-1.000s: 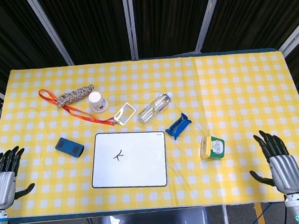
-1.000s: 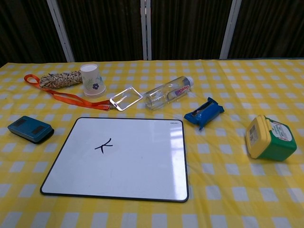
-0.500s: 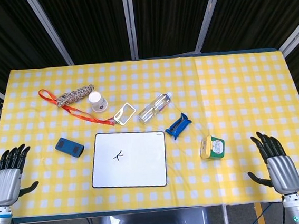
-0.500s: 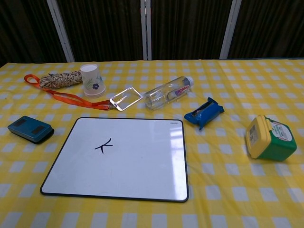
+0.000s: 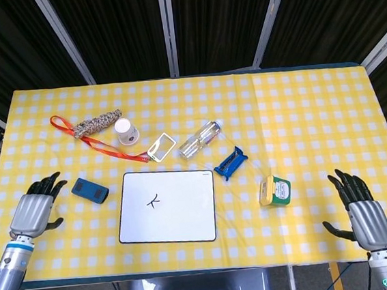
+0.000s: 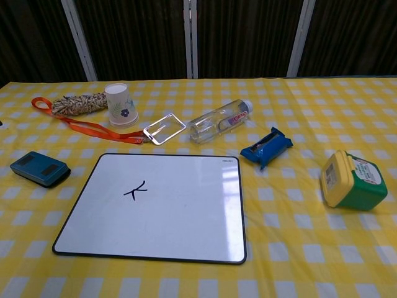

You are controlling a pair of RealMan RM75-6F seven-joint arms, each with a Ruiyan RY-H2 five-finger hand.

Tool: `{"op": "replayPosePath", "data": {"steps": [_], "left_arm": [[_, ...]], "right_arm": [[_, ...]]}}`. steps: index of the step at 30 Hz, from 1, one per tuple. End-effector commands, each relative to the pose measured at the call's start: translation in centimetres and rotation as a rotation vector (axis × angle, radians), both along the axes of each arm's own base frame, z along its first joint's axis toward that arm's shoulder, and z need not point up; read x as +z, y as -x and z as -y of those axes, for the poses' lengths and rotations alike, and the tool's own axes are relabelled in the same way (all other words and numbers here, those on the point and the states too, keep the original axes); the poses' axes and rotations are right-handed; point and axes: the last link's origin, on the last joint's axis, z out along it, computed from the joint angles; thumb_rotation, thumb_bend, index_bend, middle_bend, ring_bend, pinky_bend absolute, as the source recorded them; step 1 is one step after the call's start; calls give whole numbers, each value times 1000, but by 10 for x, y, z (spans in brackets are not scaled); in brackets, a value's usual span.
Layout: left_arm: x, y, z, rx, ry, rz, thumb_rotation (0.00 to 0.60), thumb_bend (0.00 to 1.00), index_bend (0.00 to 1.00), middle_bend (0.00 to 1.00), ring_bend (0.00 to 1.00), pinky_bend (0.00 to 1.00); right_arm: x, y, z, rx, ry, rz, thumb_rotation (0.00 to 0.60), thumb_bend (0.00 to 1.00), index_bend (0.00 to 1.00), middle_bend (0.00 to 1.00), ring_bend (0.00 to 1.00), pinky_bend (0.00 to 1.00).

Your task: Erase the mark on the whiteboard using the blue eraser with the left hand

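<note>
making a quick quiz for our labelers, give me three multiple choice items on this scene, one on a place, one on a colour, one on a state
1. Where does the blue eraser lie relative to the whiteboard?
A. on top of it
B. beside its left edge, on the tablecloth
C. beyond its right edge

2. What colour is the strap lying near the paper cup?
A. orange
B. purple
C. white

3. What is the state of the left hand?
A. it grips the eraser
B. it presses on the whiteboard
C. it holds nothing, fingers apart, short of the eraser

Key:
1. B, the eraser sits on the cloth just left of the board, not touching it.
2. A, the strap is orange in both views.
3. C, the head view shows a gap between the hand and the eraser, and the mark is still on the board.
</note>
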Motion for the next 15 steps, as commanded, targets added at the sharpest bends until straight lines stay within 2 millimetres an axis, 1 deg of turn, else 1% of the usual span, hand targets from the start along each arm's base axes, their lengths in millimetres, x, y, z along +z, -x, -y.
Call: {"op": "replayPosePath", "data": {"steps": [1, 3, 7, 15], "left_arm": [[-8, -8, -27, -17, 40, -51, 600, 197, 185, 44, 105, 160], [-15, -15, -35, -30, 74, -60, 600, 203, 201, 57, 112, 160], [-25, -21, -44, -42, 120, -81, 600, 213, 220, 73, 122, 159], [-48, -30, -54, -51, 166, -132, 600, 227, 240, 89, 135, 160]], "right_arm": [[1, 0, 1, -3, 0, 3, 600, 71, 0, 0, 0, 0], [1, 1, 1, -6, 1, 3, 600, 71, 0, 0, 0, 0], [1, 2, 2, -11, 0, 4, 600, 71, 0, 0, 0, 0], [3, 3, 3, -16, 3, 10, 600, 71, 0, 0, 0, 0]]}}
